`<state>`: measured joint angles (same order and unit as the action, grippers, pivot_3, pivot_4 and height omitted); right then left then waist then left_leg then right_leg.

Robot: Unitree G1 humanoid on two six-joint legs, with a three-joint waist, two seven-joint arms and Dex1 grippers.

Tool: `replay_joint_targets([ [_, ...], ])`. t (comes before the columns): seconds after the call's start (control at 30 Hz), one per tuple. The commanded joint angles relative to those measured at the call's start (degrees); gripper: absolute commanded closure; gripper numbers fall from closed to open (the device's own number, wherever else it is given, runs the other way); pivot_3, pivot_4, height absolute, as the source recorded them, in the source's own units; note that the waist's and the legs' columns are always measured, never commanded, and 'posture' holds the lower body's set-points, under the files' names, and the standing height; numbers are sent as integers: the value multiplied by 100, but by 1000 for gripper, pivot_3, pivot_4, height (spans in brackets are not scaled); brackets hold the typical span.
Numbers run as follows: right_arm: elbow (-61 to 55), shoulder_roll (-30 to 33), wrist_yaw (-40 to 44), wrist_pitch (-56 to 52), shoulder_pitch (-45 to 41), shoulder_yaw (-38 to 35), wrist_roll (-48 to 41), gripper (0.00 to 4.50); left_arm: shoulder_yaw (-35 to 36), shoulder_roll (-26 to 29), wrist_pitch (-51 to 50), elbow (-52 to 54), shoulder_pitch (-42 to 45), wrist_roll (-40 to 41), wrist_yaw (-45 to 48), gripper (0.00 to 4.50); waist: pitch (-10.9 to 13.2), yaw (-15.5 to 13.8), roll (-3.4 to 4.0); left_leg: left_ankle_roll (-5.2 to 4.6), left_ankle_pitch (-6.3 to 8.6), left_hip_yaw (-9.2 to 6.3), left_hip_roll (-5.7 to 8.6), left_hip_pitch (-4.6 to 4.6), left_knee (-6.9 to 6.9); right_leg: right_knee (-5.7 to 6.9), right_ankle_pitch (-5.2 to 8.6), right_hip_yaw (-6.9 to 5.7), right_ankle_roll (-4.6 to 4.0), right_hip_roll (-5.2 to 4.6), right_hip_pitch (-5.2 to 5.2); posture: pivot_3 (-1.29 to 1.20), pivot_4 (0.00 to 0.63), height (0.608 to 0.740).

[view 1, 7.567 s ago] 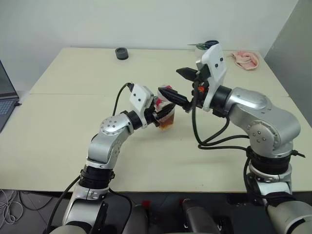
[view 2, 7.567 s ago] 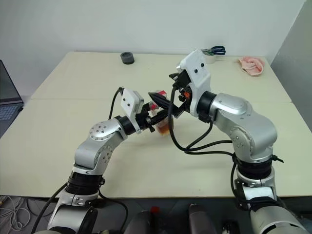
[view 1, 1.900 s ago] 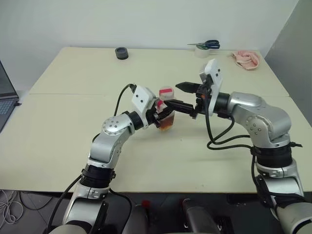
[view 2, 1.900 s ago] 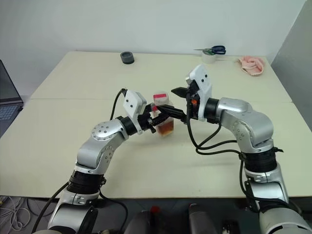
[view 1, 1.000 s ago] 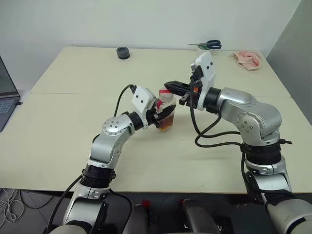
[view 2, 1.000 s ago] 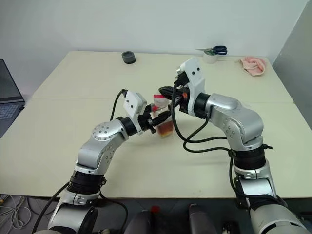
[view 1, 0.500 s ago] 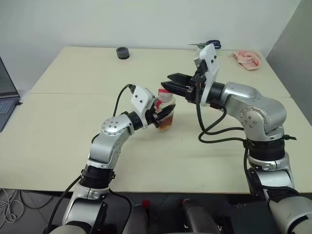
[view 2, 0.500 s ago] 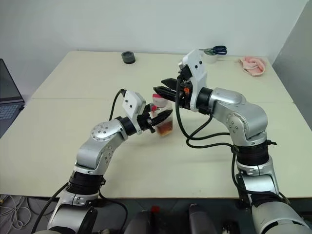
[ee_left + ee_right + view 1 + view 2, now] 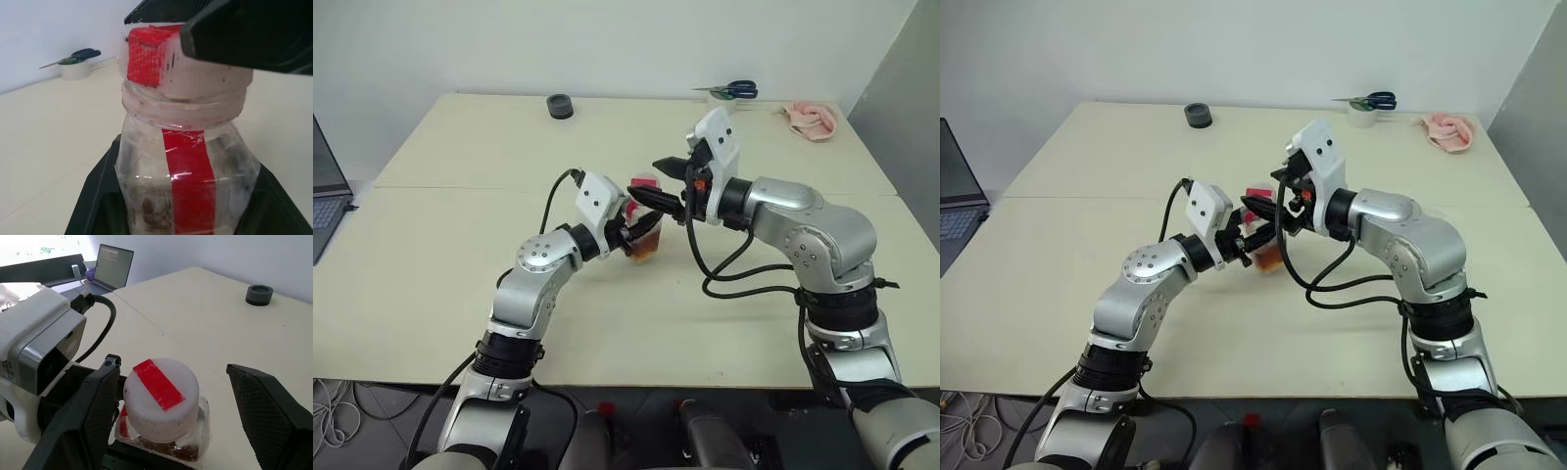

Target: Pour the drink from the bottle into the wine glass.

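A pale table point(image 9: 431, 245) carries a dark round cap point(image 9: 558, 106), scissors point(image 9: 729, 90) on tape, pink cloth point(image 9: 810, 119).

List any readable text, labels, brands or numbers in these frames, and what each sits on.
None can be read.
Bottle: plain red strip down its side, no lettering.
Cap: a red patch on top, no print.
Laptop: screen content too small to read.
Left pincer and right pincer: no visible markings.

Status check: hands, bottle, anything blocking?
Left hand shut on bottle. Right hand open, straddling the cap. Cap on. Nothing blocking.
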<state>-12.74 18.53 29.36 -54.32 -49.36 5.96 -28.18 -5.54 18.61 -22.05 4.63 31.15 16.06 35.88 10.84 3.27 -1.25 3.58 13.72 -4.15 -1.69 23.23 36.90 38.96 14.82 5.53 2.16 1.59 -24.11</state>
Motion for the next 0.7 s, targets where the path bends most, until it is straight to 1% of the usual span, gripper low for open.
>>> replay_joint_targets([
  [0.03,-128,-69,-71,92,-39,-45,32,1166,87,8,145,313,58,27,6,2668,0,0,0,0,0,0,0,0,0,0,0,-1,0,0,0,0,150,740],
  [0.07,-108,-86,-81,112,-48,-63,35,1380,89,10,142,319,54,27,2,2668,0,0,0,0,0,0,0,0,0,0,0,0,0,0,0,0,150,740],
  [0.2,-46,-92,-56,143,-65,-62,60,2692,98,20,137,323,51,23,-11,2668,0,1,0,0,0,0,0,0,0,0,0,0,0,0,0,0,150,740],
  [0.23,-33,-86,-37,150,-64,-54,61,2756,100,21,139,320,52,19,-14,2668,0,1,0,0,0,0,0,1,0,0,0,0,0,0,0,0,150,740],
  [0.33,19,-62,30,187,-58,-18,76,2755,103,21,141,315,59,13,-23,2668,0,0,0,0,0,0,0,0,0,0,0,0,0,0,0,0,150,740],
  [0.43,222,6,412,406,-86,66,35,2755,103,12,141,299,77,9,-30,2669,0,1,0,0,0,0,0,0,0,0,0,0,0,0,0,0,150,740],
  [0.47,337,77,811,591,-99,112,-45,2755,103,6,141,288,85,10,-28,2669,0,1,0,0,0,0,0,0,0,0,0,0,0,0,0,0,150,740],
  [0.53,615,397,2400,1330,-149,303,-255,2755,82,-13,148,268,92,23,12,2669,0,-5,0,0,0,0,0,0,2,-1,0,-1,0,0,1,0,150,740],
  [0.57,732,503,2922,1573,-178,373,-304,2755,76,-20,152,258,96,26,28,2675,1,-15,-1,0,0,1,2,0,2,-4,0,-1,1,0,3,0,150,740],
  [0.6,1080,624,3532,1922,-323,520,-203,2755,64,-27,159,245,106,28,56,2677,1,-19,-1,0,0,1,2,1,3,-7,0,-2,1,-1,4,0,150,740],
  [0.63,1551,679,3975,2289,-538,673,5,2755,48,-30,165,237,120,25,74,2677,1,-3,-1,0,0,1,3,2,3,-8,0,-1,1,-2,4,0,150,740],
  [0.7,2258,705,4556,2831,-851,851,300,2755,33,-38,170,236,136,19,93,2678,1,29,0,0,0,6,3,-1,4,-7,0,1,1,-2,3,0,150,740],
])
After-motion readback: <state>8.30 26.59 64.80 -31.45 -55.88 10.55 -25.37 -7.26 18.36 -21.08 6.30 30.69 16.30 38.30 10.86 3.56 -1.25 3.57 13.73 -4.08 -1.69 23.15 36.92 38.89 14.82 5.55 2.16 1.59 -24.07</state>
